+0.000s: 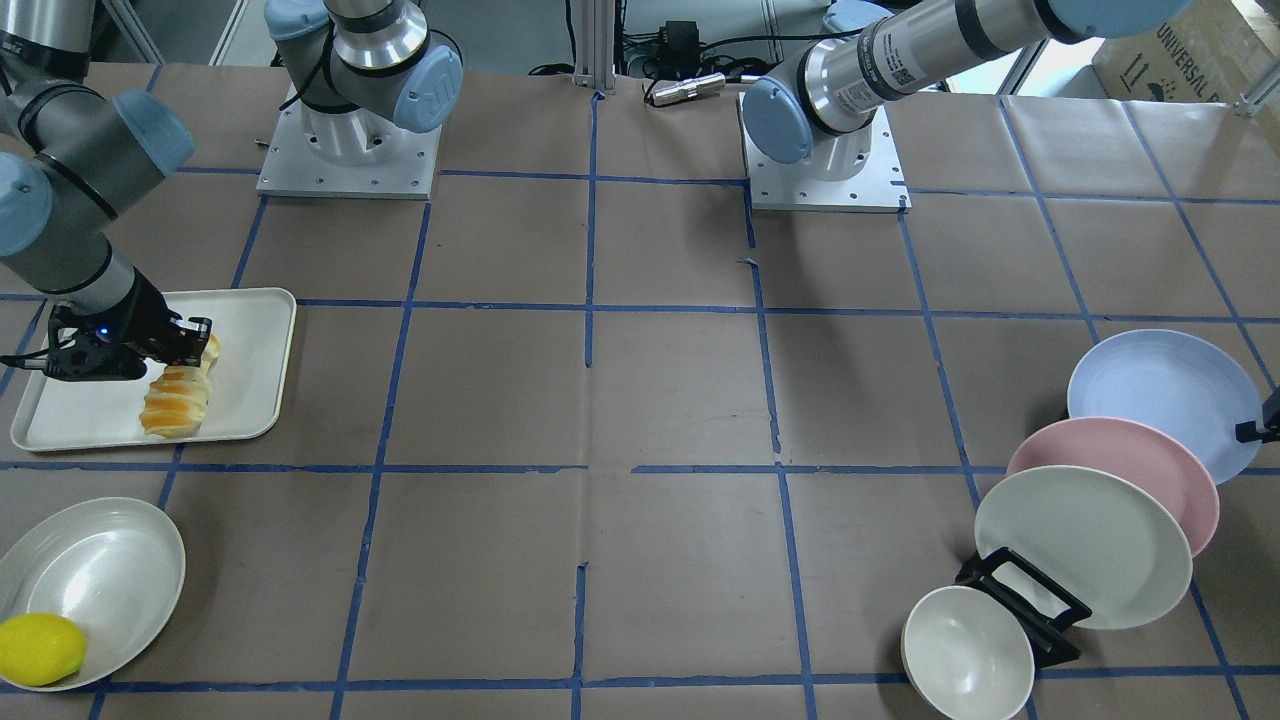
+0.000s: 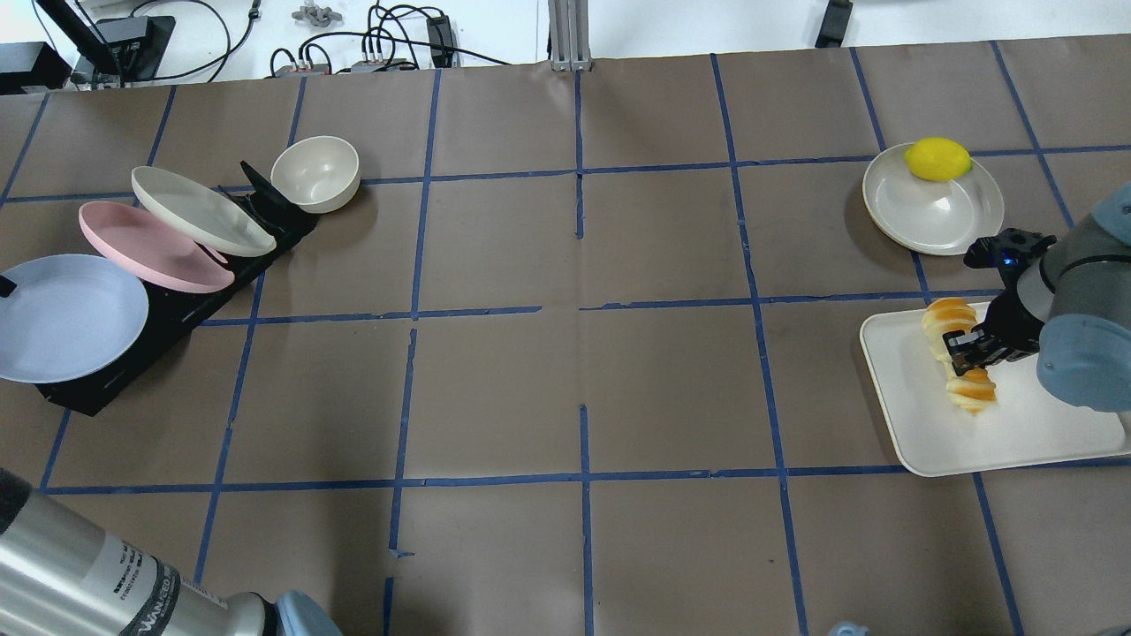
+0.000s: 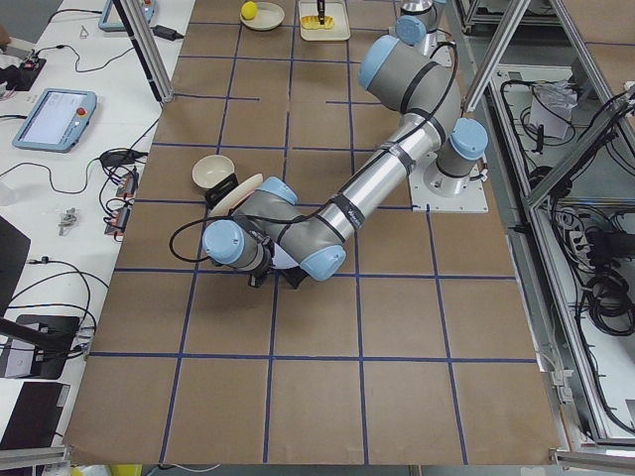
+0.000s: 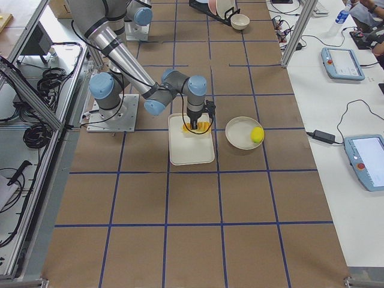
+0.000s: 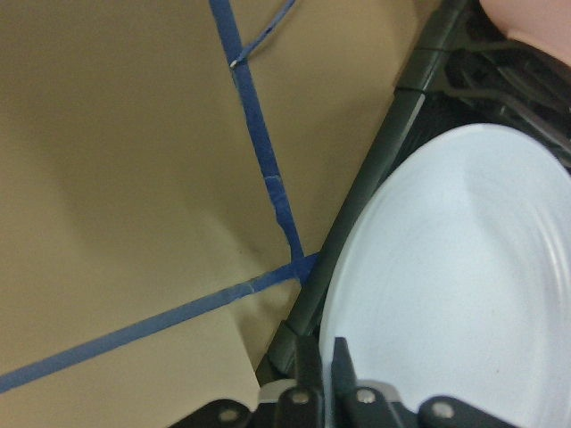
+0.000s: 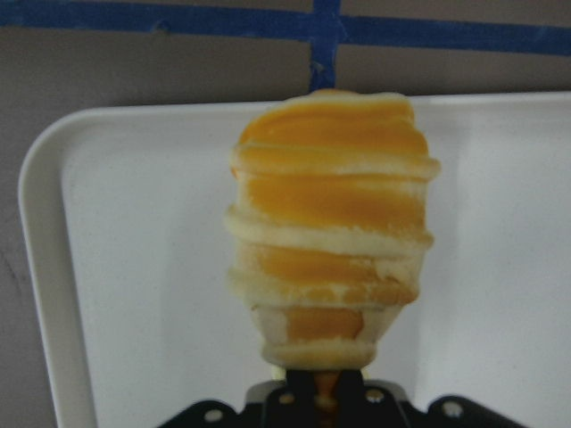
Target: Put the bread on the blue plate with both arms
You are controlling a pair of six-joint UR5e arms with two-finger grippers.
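While our right jaws clamp the ridged orange-golden bread loaf (image 2: pixel 972 389) on the cream rectangular tray (image 2: pixel 1016 442), we judge pickup underway; next, lift it toward the distant round pale-blue plate (image 2: pixel 71 318), at whose rim our left jaws sit, grip impossible to tell.

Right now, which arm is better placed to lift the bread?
Right. The right gripper grips the bread on the tray; the left gripper is at the opposite end, at the blue plate's rim.
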